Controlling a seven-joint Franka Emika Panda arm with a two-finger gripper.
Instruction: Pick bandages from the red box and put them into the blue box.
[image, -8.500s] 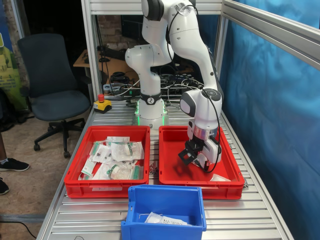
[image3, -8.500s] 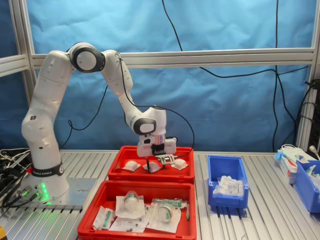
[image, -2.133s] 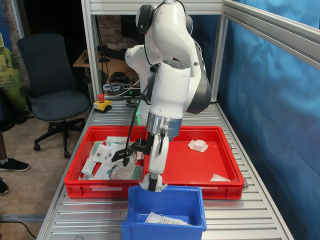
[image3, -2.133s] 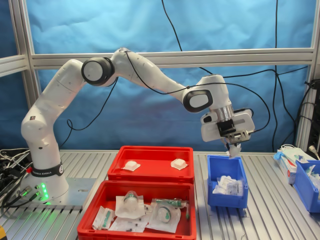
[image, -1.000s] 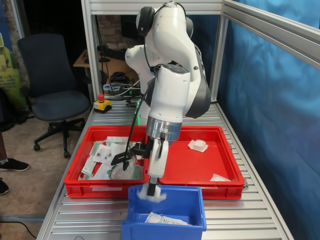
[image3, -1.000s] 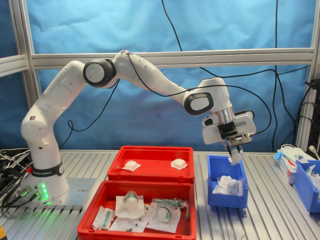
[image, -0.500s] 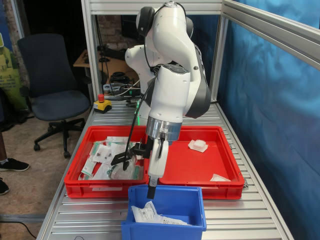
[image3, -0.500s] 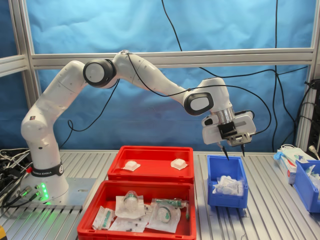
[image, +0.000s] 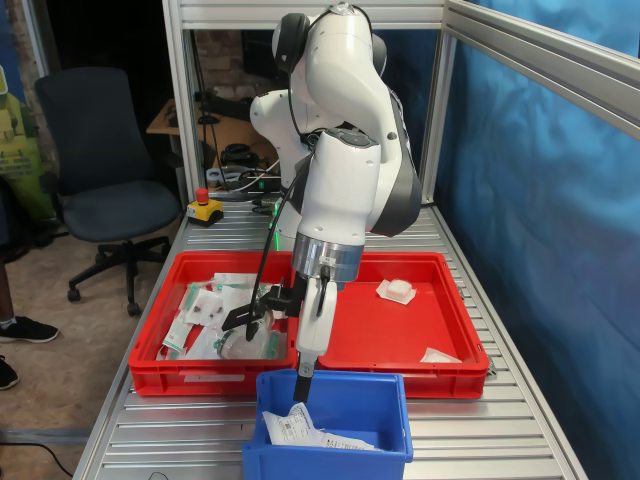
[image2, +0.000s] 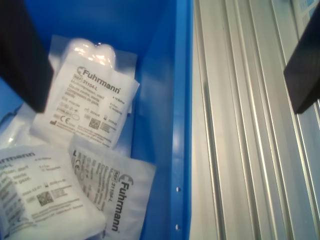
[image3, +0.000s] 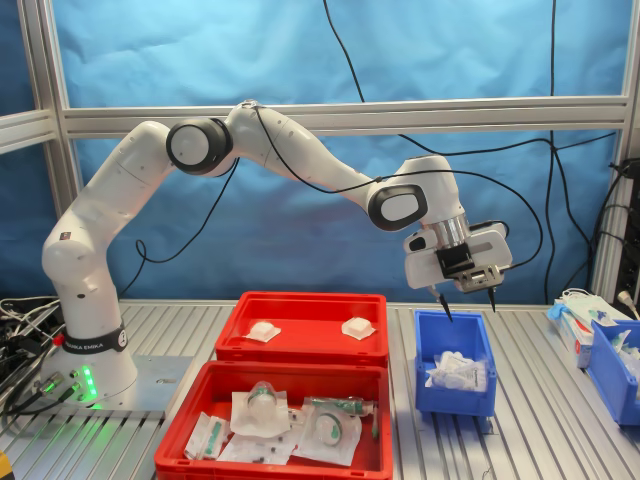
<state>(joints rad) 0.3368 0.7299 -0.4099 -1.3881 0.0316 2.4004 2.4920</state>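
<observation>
Second exterior view shows your gripper (image3: 466, 301) spread empty over the blue box (image3: 455, 398); descending, you'd likely strike its rim with one fingertip

A black office chair (image: 105, 160) stands beside the slatted metal table (image: 180, 440).

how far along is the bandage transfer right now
Done: several bandages lie in the blue box. In hand: nothing; the gripper hangs open and empty above it. Left: two bandages in the red box.
</observation>
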